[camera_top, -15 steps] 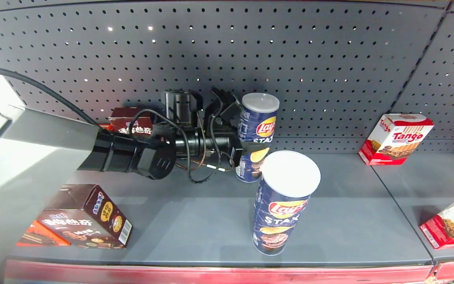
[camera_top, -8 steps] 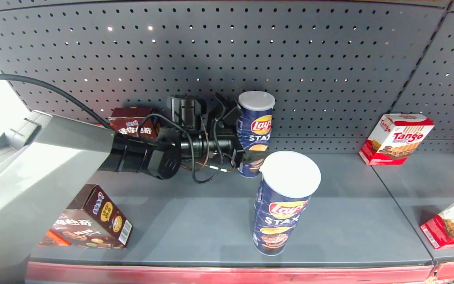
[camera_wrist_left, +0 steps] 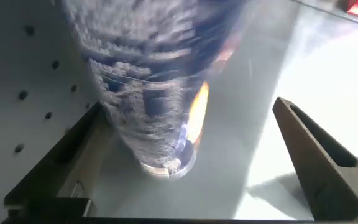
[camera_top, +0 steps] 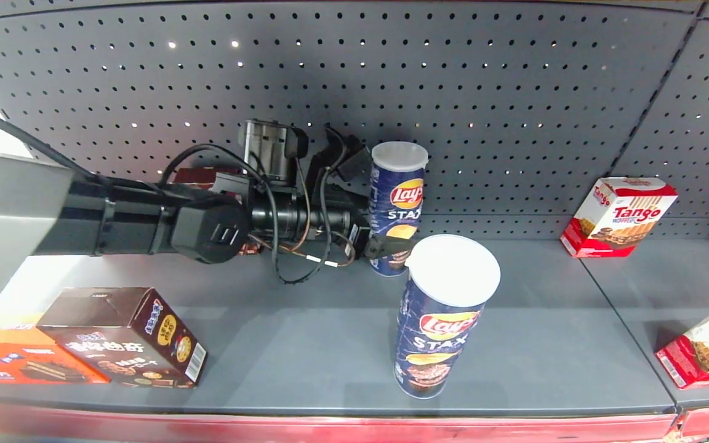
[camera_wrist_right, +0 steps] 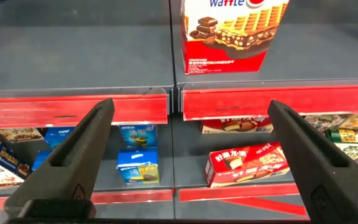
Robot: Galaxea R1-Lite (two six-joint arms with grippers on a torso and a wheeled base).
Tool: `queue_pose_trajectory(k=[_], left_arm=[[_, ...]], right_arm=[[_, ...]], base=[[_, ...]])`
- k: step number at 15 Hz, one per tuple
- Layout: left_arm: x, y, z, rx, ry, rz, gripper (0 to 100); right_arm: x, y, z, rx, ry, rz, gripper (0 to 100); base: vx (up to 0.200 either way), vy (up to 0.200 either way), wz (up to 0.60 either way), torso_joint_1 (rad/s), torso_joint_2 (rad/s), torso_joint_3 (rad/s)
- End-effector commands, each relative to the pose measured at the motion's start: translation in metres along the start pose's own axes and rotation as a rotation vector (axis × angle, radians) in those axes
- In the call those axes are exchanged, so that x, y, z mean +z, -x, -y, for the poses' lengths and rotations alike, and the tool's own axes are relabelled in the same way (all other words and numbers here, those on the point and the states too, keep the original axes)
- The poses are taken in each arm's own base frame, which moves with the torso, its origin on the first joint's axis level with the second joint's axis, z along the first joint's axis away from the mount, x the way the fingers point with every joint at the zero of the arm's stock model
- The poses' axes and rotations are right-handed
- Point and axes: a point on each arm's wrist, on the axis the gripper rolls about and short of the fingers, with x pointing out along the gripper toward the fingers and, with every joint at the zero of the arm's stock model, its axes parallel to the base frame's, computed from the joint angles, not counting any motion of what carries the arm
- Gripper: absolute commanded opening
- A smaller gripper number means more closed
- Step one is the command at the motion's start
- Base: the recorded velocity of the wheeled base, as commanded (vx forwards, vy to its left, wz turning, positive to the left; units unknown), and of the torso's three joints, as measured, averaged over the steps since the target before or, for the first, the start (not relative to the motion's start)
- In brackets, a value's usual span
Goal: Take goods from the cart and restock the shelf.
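Observation:
A blue chip can (camera_top: 399, 203) with a white lid stands upright at the back of the grey shelf (camera_top: 305, 332), close to the pegboard. My left gripper (camera_top: 376, 203) reaches in from the left and straddles this can, one finger in front of it and one behind. In the left wrist view the can (camera_wrist_left: 148, 93) sits between the fingers of the left gripper (camera_wrist_left: 188, 111), which is open, nearer one finger than the other. A second, identical can (camera_top: 444, 314) stands closer to the front edge. My right gripper (camera_wrist_right: 191, 106) is open, holds nothing, and faces lower shelves.
A brown chocolate box (camera_top: 127, 335) and an orange box (camera_top: 16, 363) lie at the shelf's front left. Red waffle boxes (camera_top: 619, 215) (camera_top: 705, 351) sit on the right. The pegboard wall (camera_top: 514, 92) closes the back. In the right wrist view a waffle box (camera_wrist_right: 229, 31) stands on the upper shelf.
The back can was tilted in my left gripper a second ago; now it stands upright on the shelf. The left forearm has swung up and uncovers the orange box.

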Motion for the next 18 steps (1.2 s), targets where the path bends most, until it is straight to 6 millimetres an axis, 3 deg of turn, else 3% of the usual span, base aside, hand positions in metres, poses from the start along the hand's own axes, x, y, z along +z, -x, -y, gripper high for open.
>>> queue_pose_trajectory(k=[1,8,11,18], left_arm=[[0.029,0.027,0.015,0.044,-0.035,0.027,100],[0.020,0.030,0.013,0.277,-0.073,-0.078,100],[0.011,0.020,0.009,0.360,-0.067,-0.124,100],[0.004,0.016,0.005,0.410,-0.059,-0.159,100]], right_arm=[[0.000,0.000,0.000,0.000,0.000,-0.001,100],[0.000,0.000,0.000,0.000,0.000,-0.001,100],[0.000,0.000,0.000,0.000,0.000,-0.003,100],[0.000,0.000,0.000,0.000,0.000,-0.001,100]], base=[[0.000,0.000,0.00,0.000,0.00,0.000],[0.000,0.000,0.00,0.000,0.00,0.000],[0.000,0.000,0.00,0.000,0.00,0.000],[0.000,0.000,0.00,0.000,0.00,0.000]])
